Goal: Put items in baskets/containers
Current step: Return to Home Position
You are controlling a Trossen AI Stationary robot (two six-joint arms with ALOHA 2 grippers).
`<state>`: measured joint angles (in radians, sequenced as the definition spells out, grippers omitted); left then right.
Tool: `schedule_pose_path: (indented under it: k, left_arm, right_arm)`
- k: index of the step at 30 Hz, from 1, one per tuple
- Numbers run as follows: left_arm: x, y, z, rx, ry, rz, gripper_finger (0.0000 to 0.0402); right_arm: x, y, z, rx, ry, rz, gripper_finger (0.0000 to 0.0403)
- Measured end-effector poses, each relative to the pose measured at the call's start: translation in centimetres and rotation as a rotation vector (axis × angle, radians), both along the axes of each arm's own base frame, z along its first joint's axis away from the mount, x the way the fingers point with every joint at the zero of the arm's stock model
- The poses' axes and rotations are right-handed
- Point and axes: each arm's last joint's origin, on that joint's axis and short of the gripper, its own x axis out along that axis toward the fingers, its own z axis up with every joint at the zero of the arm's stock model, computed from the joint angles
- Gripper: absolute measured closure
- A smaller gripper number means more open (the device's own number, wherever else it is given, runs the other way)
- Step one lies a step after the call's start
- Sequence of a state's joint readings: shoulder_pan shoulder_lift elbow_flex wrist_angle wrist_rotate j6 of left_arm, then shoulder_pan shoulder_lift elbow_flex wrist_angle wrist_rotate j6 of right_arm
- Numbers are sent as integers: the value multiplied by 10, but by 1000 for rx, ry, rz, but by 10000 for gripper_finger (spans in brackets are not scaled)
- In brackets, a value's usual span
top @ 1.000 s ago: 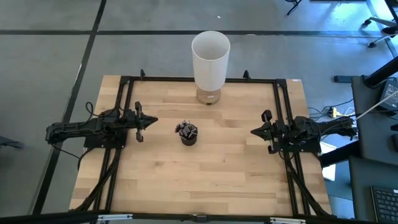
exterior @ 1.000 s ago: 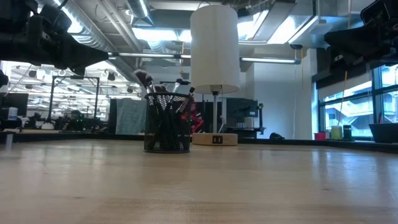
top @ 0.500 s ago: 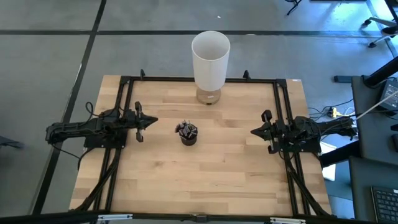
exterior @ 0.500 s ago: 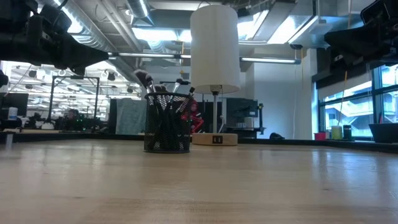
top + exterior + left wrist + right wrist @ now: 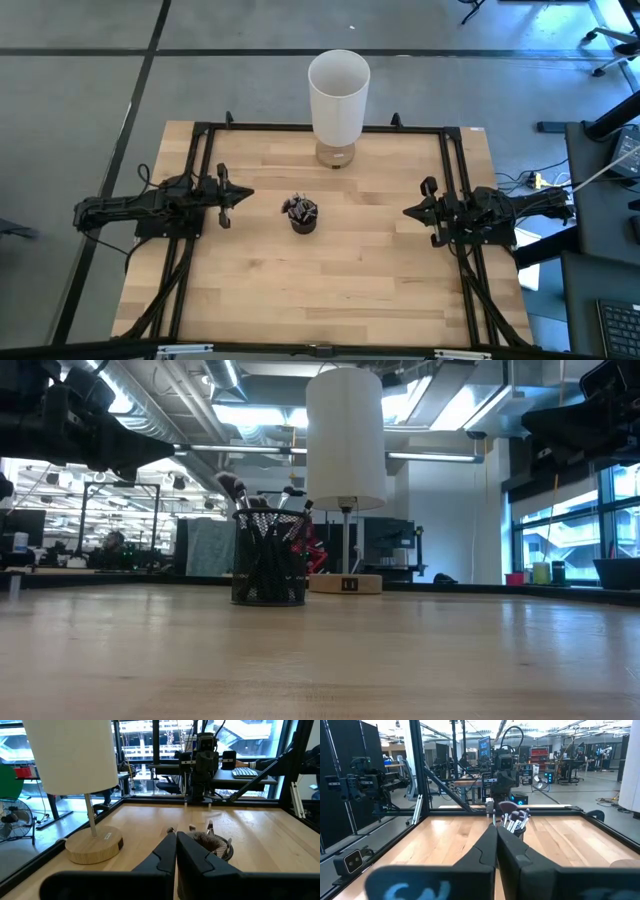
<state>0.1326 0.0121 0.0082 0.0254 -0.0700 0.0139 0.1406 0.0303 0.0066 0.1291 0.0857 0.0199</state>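
Observation:
A small dark mesh cup point(image 5: 303, 217) point(image 5: 268, 556) stands upright on its base near the table's middle. Several makeup brushes point(image 5: 262, 498) point(image 5: 514, 815) stand in it, bristle tips sticking up above its rim point(image 5: 215, 841). My left gripper point(image 5: 246, 194) point(image 5: 176, 836) hovers shut at the table's left side, pointing level toward the cup and well short of it. My right gripper point(image 5: 408, 212) point(image 5: 496, 829) hovers shut at the right side, also pointing at the cup from a distance.
A lamp with a tall white cylinder shade point(image 5: 338, 96) on a round wooden base point(image 5: 94, 844) stands at the table's far edge, behind the cup. A black frame point(image 5: 200, 135) runs along the table's edges. Bare wood lies between each gripper and the cup.

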Motion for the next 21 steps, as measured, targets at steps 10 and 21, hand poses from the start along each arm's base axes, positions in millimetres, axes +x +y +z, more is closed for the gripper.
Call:
schedule_pose_path:
  k: [10, 21]
  left_arm:
    - [0, 0, 0, 0, 0, 0, 389]
    - [0, 0, 0, 0, 0, 0, 392]
  right_arm:
    - [0, 0, 0, 0, 0, 0, 391]
    - [0, 0, 0, -1, 1, 0, 391]
